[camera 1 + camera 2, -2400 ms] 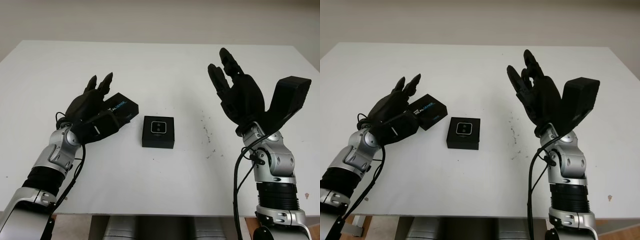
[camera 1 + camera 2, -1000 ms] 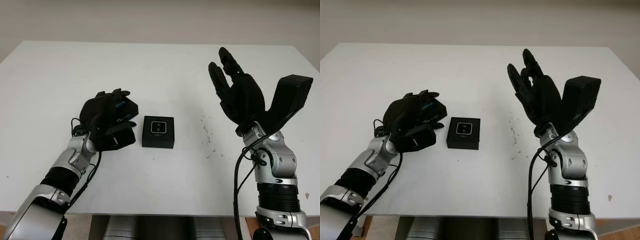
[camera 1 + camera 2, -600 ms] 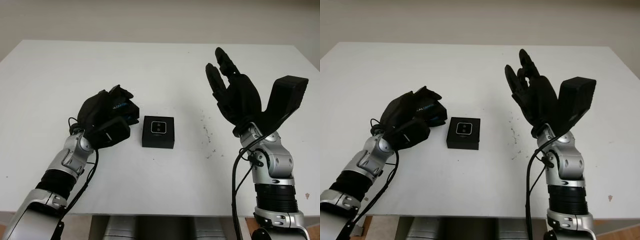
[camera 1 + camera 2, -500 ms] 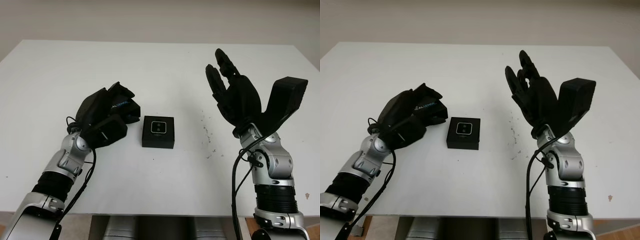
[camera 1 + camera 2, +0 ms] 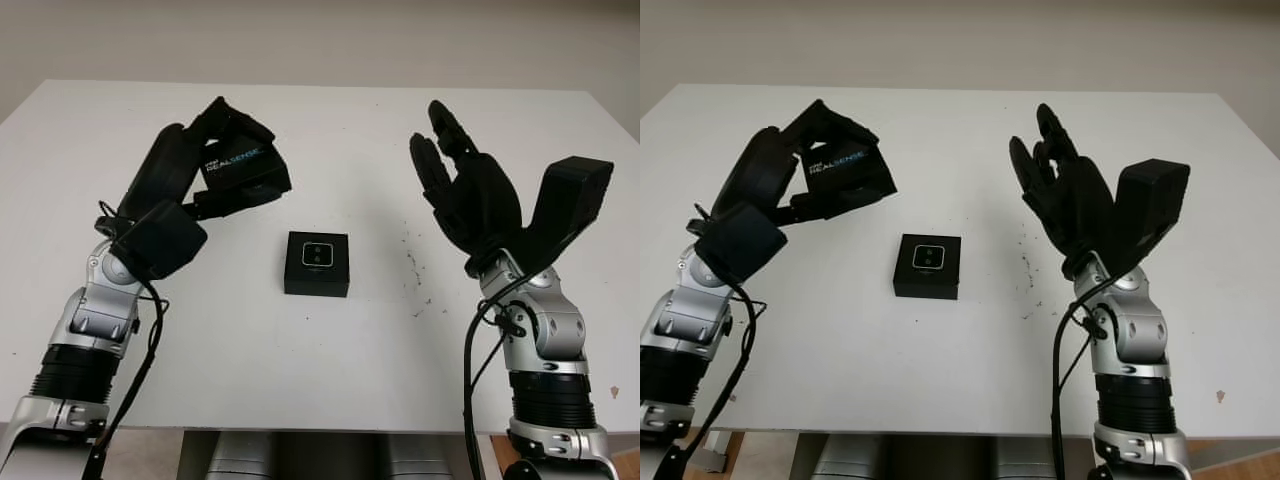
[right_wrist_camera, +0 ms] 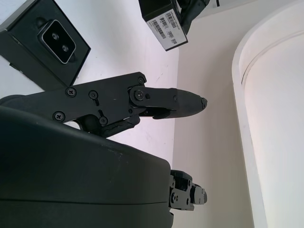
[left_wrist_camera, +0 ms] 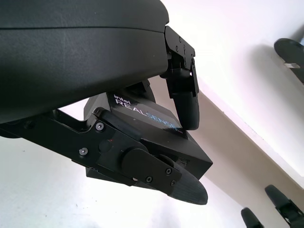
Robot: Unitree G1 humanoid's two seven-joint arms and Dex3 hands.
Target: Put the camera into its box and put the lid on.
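I had the left hand (image 5: pixel 190 170) clenched around the RealSense lid (image 5: pixel 243 172), lifted above the worktop (image 5: pixel 320 340) for capping. The camera box (image 5: pixel 317 263), camera (image 5: pixel 317 254) seated inside, lay mid-worktop. The right hand (image 5: pixel 465 190) hovered released nearby.

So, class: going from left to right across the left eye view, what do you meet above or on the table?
Left hand gripping the lid → open box with the camera → open right hand, raised.

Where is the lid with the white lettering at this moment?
In the left eye view the lid is held in the air by the left hand, above the white table, up and left of the open box.
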